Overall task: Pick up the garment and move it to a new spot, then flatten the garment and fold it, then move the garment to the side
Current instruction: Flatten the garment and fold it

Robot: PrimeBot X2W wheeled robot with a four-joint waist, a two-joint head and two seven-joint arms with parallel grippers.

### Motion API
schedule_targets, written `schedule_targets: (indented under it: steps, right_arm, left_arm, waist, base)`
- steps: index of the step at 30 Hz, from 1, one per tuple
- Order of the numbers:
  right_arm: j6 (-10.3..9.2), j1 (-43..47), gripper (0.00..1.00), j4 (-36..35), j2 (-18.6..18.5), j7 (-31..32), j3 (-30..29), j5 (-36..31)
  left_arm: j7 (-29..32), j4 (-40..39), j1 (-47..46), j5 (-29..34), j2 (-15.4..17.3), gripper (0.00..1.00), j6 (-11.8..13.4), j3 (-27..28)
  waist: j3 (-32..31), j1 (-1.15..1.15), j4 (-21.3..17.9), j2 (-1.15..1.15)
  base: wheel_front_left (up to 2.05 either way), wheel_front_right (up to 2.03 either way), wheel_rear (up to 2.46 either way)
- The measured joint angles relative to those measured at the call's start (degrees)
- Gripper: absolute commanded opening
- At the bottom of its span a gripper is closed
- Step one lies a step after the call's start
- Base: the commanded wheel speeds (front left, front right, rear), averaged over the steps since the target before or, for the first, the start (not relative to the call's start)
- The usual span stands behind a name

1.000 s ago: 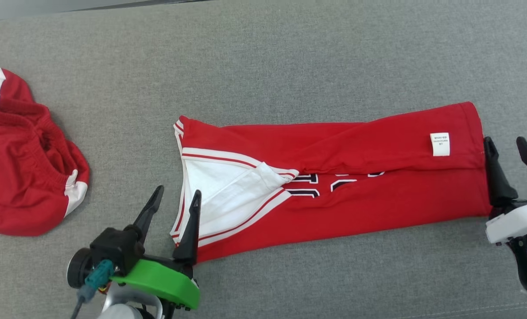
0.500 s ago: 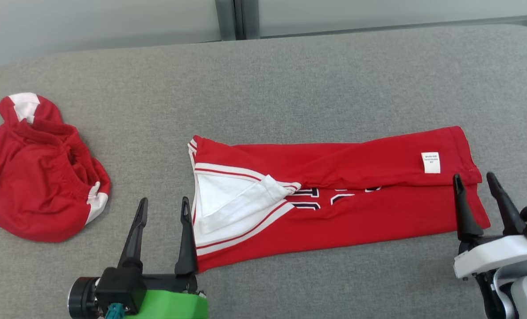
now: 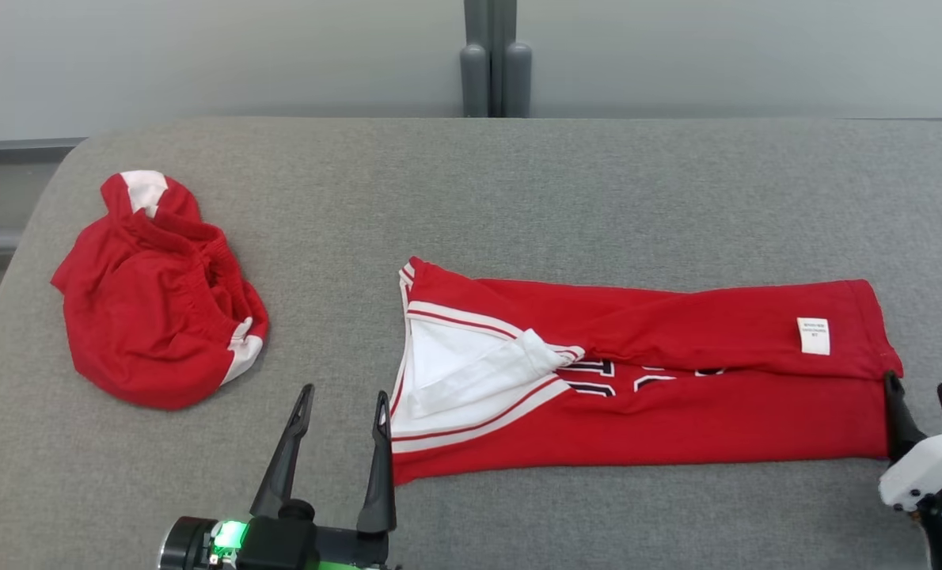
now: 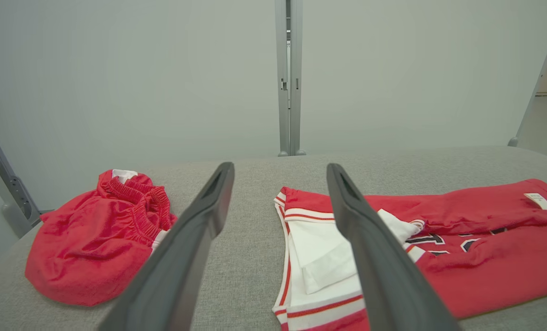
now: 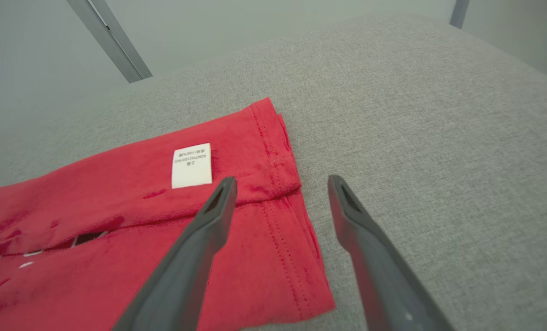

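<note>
A red jersey garment (image 3: pixel 637 396) (image 4: pixel 485 262) (image 5: pixel 71 207) is seen lying flat on the near half of a grey fabric-covered surface (image 3: pixel 518 182), towards the robot's right. It has been folded lengthwise into a long band, and its long axis is laid across the head view from side to side, slightly tilted. The end with white lining and red-and-white striped trim is pointed to the robot's left. The hemmed end, on which a small white label (image 3: pixel 813 336) (image 5: pixel 191 165) is sewn, is pointed to the right. Dark numerals edged in white are partly covered by the far flap.

The left gripper (image 3: pixel 344 392) (image 4: pixel 279 168) is held just beside the near corner of the striped end, its two fingers spread apart with nothing between them. The cloth is not touched by its nearer finger. The right gripper (image 3: pixel 918 384) (image 5: pixel 281 180) is placed at the hem's near corner, likewise spread and empty. In the right wrist view one finger is seen over the hem and the other over bare grey fabric.

A second red garment (image 3: pixel 154 317) (image 4: pixel 89 248) with an elastic band and white patches is bunched well apart at the left. The surface is backed by a pale grey wall (image 3: pixel 202 55), which is divided by a grey vertical post (image 3: pixel 495 63) (image 4: pixel 287 78).
</note>
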Motion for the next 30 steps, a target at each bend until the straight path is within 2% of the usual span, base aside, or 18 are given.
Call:
schedule_targets:
  steps: [4, 9, 16, 17, 18, 19, 20, 26, 30]
  right_arm:
    - [-0.02, -2.7, 1.00, 5.1, -2.4, 3.4, -0.8, 2.2]
    - [0.01, -5.2, 1.00, 8.0, -4.5, 4.9, 0.8, 3.4]
    - [0.00, -7.5, 1.00, 12.6, -4.2, 6.3, 4.0, 4.7]
    - [-0.01, -7.9, 0.87, 12.9, -4.2, 6.5, 4.6, 4.9]
    - [-0.03, -8.2, 0.49, 13.3, -4.2, 6.8, 5.1, 5.3]
    - [-0.03, -8.4, 0.31, 13.4, -4.3, 7.0, 5.7, 5.7]
    - [-0.03, -8.6, 0.00, 13.3, -4.3, 7.2, 6.4, 6.2]
    - [0.14, -8.8, 0.00, 11.8, -5.8, 5.8, 8.9, 8.8]
    - [0.19, -9.4, 0.00, 11.9, -10.0, 4.3, 9.6, 7.8]
  left_arm:
    - [0.0, 0.1, 0.0, 0.6, -0.5, 1.00, 0.0, -0.8]
    - [0.0, 0.2, -0.3, 0.9, -0.7, 1.00, 0.4, -1.4]
    - [0.0, 0.2, -1.2, 1.5, -0.8, 1.00, 0.9, -2.1]
    - [0.0, 0.2, -1.3, 1.6, -0.8, 1.00, 1.1, -2.2]
    - [0.0, 0.1, -1.5, 1.6, -0.8, 1.00, 1.1, -2.2]
    - [0.0, 0.1, -1.5, 1.7, -0.8, 1.00, 1.2, -2.2]
    - [0.0, 0.0, -1.7, 1.8, -0.8, 1.00, 1.2, -2.3]
    - [0.0, 0.1, -2.5, 1.8, -0.8, 1.00, 1.4, -2.3]
    - [0.0, 0.2, -3.2, 2.0, -0.9, 1.00, 1.3, -2.4]
  waist:
    - [0.3, 0.00, 2.0, 0.00]
    - [1.7, 0.00, 3.6, 0.00]
    - [3.8, 0.00, 4.4, 0.00]
    - [4.1, 0.00, 4.4, 0.00]
    - [4.4, 0.00, 4.4, 0.00]
    - [4.6, 0.00, 4.4, 0.00]
    - [4.9, 0.00, 4.3, 0.00]
    - [6.2, 0.00, 3.7, 0.00]
    - [7.1, 0.00, 2.7, 0.00]
  base:
    - [0.00, 0.00, 0.00]
    - [0.00, 0.00, 0.00]
    - [0.00, 0.00, 0.00]
    - [0.00, 0.00, 0.00]
    - [0.00, 0.00, 0.00]
    - [0.00, 0.00, 0.00]
    - [0.00, 0.00, 0.00]
    - [0.00, 0.00, 0.00]
    - [0.00, 0.00, 0.00]
